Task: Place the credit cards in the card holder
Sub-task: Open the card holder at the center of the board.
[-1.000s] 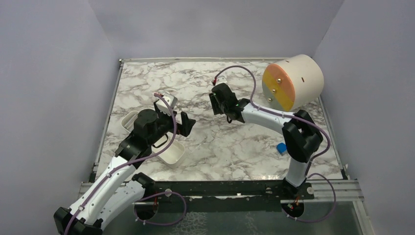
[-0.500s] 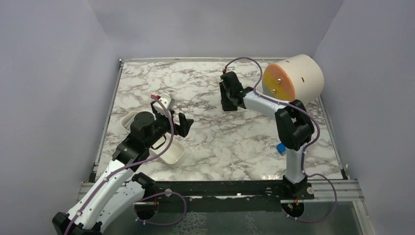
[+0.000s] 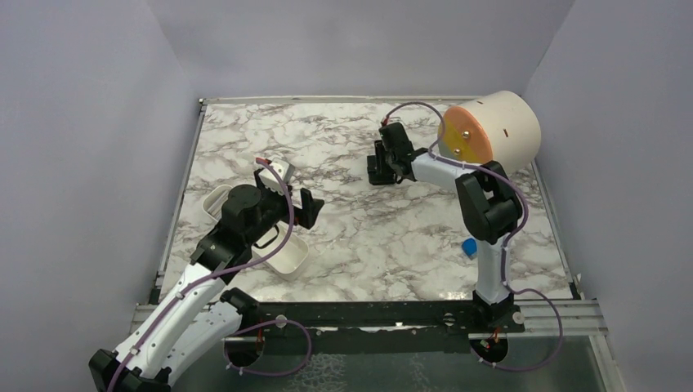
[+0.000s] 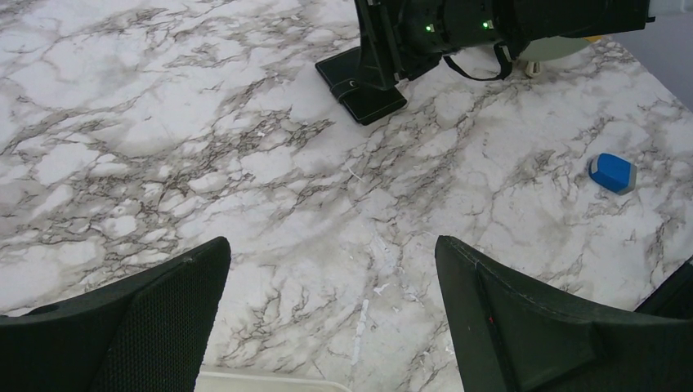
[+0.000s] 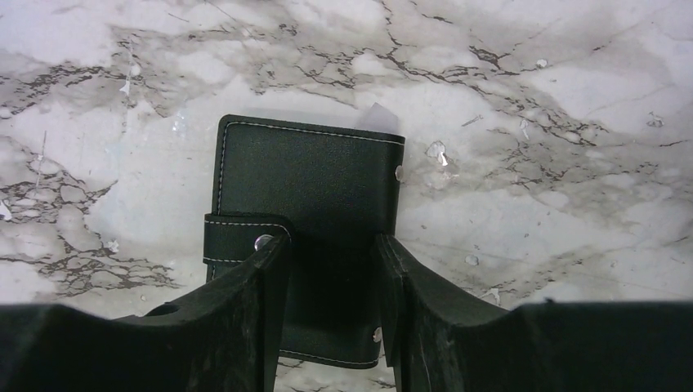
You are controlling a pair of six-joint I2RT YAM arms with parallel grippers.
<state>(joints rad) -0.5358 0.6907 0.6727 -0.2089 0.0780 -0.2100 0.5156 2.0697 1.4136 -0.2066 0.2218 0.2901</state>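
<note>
Right claw [image 5: 331,245], jaws apart and empty, sits over the shut wallet [image 5: 310,171]; left claw [image 4: 331,245] gapes idle; next, likely unfolding it.

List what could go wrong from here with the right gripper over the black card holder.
1. The right gripper hangs low, jaws apart, over the closed card holder, which lies flat on the marble table. Closing may only push the holder along rather than grip it.
2. The strap lies beside one finger and could snag.
3. A pale corner pokes out of the holder's far edge and might slip out if the holder is tilted.
</note>
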